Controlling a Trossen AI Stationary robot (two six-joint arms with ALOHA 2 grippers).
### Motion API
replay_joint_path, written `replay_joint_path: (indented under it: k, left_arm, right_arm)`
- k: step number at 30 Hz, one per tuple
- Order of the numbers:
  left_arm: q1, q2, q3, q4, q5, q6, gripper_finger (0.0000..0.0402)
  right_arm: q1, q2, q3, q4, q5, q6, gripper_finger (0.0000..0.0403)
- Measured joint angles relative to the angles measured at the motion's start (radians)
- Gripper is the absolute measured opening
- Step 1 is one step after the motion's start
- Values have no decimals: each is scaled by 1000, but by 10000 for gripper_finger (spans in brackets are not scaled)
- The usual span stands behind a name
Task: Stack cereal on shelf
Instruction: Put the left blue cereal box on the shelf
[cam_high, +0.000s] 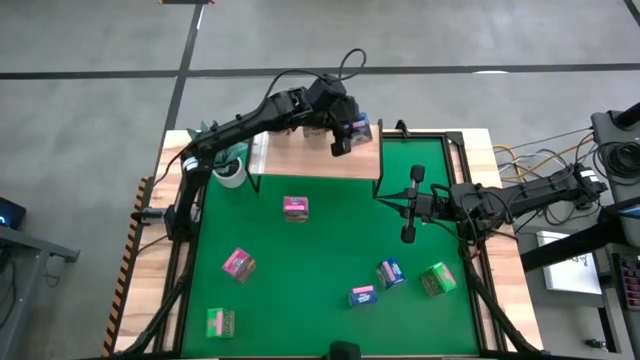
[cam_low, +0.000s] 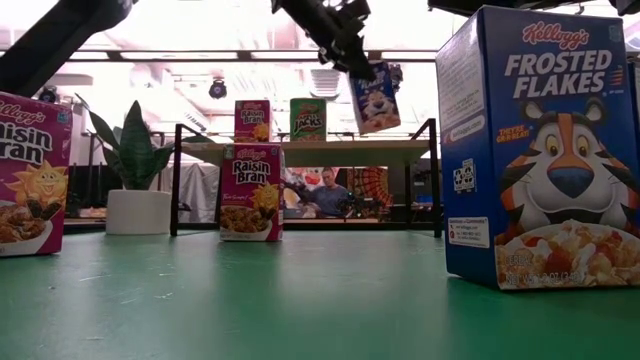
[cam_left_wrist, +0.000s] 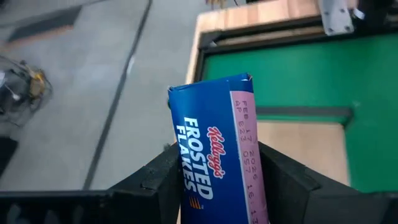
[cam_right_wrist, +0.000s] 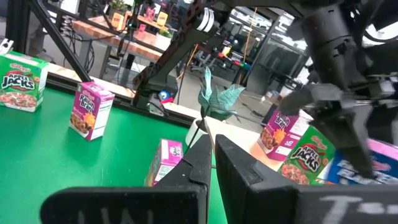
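My left gripper (cam_high: 343, 133) is shut on a blue Frosted Flakes box (cam_left_wrist: 217, 155) above the right part of the light-wood shelf (cam_high: 320, 158). In the low view the box (cam_low: 375, 97) hangs above the shelf (cam_low: 400, 146). A pink box (cam_low: 252, 120) and a green box (cam_low: 308, 118) stand upright on the shelf top. On the green mat lie two pink boxes (cam_high: 295, 208) (cam_high: 238, 264), two green boxes (cam_high: 221, 322) (cam_high: 437, 279) and two blue boxes (cam_high: 362, 296) (cam_high: 390, 272). My right gripper (cam_high: 385, 200) is shut and empty over the mat's right part. My left gripper pinches the blue box between its two fingers, one finger (cam_left_wrist: 155, 180) on the printed front face (cam_left_wrist: 186, 163) and the other (cam_left_wrist: 283, 180) on the opposite side. The fingers come from above, slanting down. The box hangs tilted, lifted clear of the shelf.
A potted plant (cam_high: 230, 165) stands at the shelf's left end. A pink box (cam_low: 251, 192) stands on the mat just in front of the shelf. Another blue box (cam_low: 540, 150) stands close to the low camera. A person (cam_low: 325, 190) shows beyond the table.
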Motion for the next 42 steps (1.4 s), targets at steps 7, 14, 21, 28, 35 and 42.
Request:
replay_joint_path:
  k: [7, 14, 21, 28, 35, 42]
  left_arm:
    - [31, 32, -3, 16, 2, 3, 160]
    - [48, 71, 5, 25, 1, -12, 160]
    - [48, 74, 5, 27, 1, -34, 162]
    - [48, 74, 5, 20, 0, -48, 194]
    - [49, 75, 5, 23, 0, -51, 218]
    - [49, 50, 5, 20, -4, -48, 219]
  right_arm:
    - [0, 0, 0, -4, 0, 0, 13]
    - [0, -3, 0, -7, 1, 0, 13]
    - [0, -6, 0, -9, 1, 0, 13]
    - [0, -6, 0, -9, 0, 0, 13]
    - [0, -6, 0, -9, 0, 0, 12]
    - [0, -6, 0, -11, 0, 0, 13]
